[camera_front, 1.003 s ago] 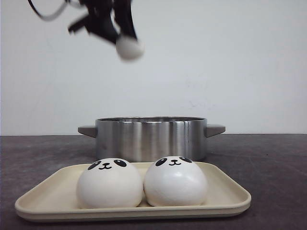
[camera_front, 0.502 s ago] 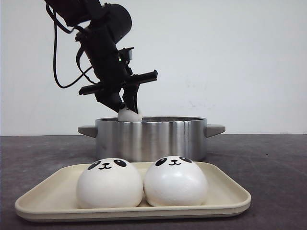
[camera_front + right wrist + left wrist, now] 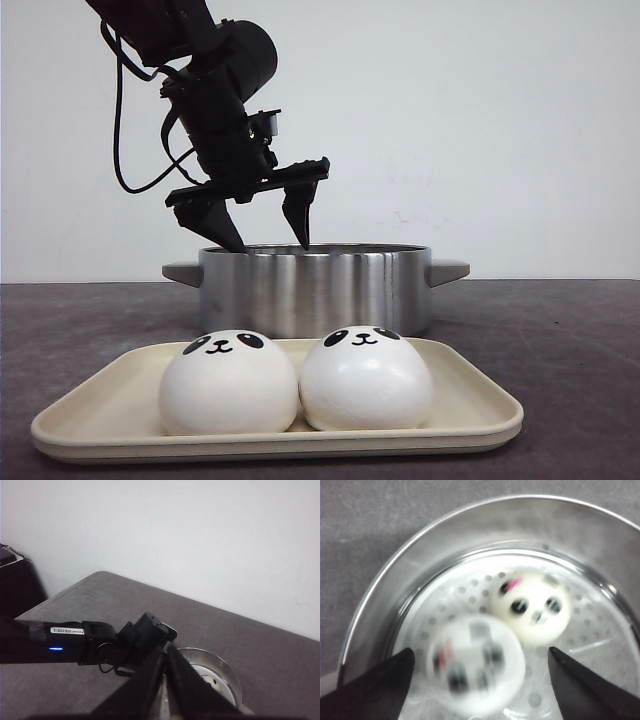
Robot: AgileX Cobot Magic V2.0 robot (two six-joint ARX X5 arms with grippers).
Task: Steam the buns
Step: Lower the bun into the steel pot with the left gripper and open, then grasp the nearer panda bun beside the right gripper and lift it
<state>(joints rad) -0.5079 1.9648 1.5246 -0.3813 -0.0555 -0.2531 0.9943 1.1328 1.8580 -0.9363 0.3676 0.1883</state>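
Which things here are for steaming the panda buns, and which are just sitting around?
For the job:
- two buns in the steel pot: one, another
- two buns waiting on the cream tray: left, right
- left pincer, open above the pot

Just there:
- grey table
- right pincer, shut, holding nothing

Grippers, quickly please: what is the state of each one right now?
Left gripper: open, holding nothing, above the pot.
Right gripper: closed, nothing visible between its fingers.
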